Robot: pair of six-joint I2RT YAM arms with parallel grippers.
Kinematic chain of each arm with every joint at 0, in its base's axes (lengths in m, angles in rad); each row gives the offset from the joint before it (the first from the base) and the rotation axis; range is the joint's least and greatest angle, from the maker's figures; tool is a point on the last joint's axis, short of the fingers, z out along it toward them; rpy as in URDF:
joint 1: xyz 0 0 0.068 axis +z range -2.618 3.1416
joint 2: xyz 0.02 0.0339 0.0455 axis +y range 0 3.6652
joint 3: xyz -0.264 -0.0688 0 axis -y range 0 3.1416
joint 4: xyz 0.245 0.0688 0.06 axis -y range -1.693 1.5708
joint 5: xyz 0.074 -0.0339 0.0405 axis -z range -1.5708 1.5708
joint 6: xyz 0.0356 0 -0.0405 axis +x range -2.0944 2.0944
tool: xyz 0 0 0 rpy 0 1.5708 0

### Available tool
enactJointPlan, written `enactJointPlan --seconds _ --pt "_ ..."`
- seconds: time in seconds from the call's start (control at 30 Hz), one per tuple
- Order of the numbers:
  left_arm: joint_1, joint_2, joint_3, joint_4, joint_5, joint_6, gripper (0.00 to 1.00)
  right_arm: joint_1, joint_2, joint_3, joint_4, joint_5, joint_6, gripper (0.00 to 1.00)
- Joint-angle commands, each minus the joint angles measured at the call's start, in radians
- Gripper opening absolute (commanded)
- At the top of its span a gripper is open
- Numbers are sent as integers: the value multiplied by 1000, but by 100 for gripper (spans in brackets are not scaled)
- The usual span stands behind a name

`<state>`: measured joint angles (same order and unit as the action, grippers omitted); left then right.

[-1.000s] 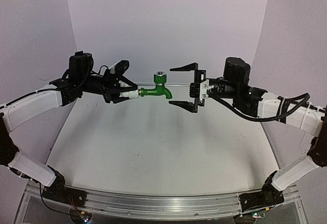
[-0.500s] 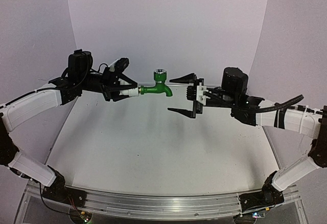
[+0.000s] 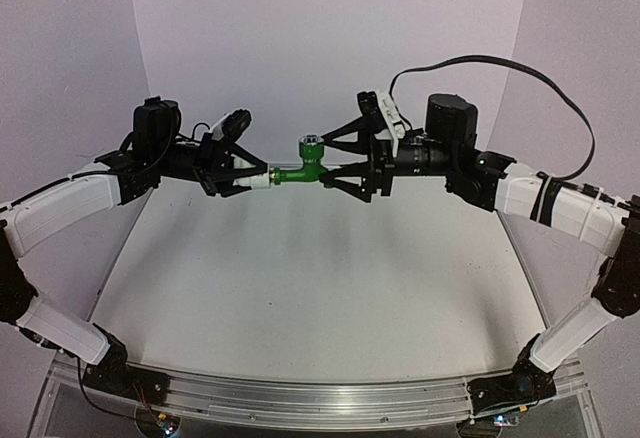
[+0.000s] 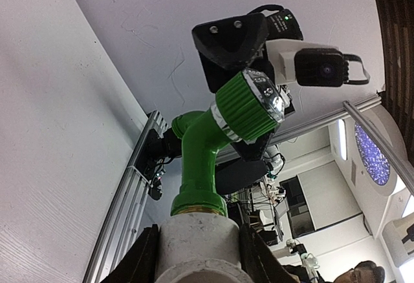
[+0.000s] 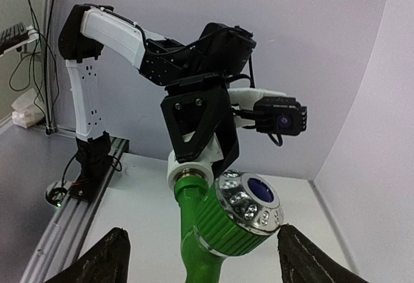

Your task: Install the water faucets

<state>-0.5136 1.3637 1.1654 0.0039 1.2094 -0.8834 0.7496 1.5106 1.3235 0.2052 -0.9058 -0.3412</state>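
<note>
The tap (image 3: 305,170) hangs in the air well above the worktop (image 3: 300,288), lying roughly level, its stem in the white fitting (image 3: 259,182). The left end effector (image 3: 240,180) is clenched on that fitting, at the end of the tap away from the spout. Its wrist view shows a finger pressed against each flank of the white block. The right end effector (image 3: 328,160) sits at the tap's spout end, released, with one finger on each side of the tap and a clear gap between each finger and the green body. The silvery head (image 5: 249,205) stands out between those fingers.

The step in hand looks like joining tap to fitting: one arm braces the fitting while the other lines up to take the tap. The next move calls for the right fingers to close squarely on the green body beside the head, then turn or press along the stem's line toward the fitting. The left grip must resist that twist, or the fitting may slip round. Whether the stem is fully seated cannot be told
</note>
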Motion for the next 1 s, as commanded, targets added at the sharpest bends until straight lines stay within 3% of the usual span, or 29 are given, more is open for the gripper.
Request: enactJointPlan --seconds 0.0,0.37,0.5,0.63,0.77,0.87,0.97 --pt "3 -8 74 72 30 43 0 5 64 73 -23 -55 309 77" --pt "3 -9 67 73 45 49 0 5 164 132 109 -57 672 62" --pt "3 -8 61 74 46 54 0 5 181 146 127 -69 752 48" --pt "3 -4 60 74 47 57 0 6 193 146 167 -118 826 47" --pt "3 -2 68 73 44 68 0 7 208 153 183 -130 907 21" --pt "2 -14 69 71 16 132 0 8 227 141 247 -144 1064 0" --pt "2 -53 79 29 -51 358 0 8 242 144 283 -136 1227 0"
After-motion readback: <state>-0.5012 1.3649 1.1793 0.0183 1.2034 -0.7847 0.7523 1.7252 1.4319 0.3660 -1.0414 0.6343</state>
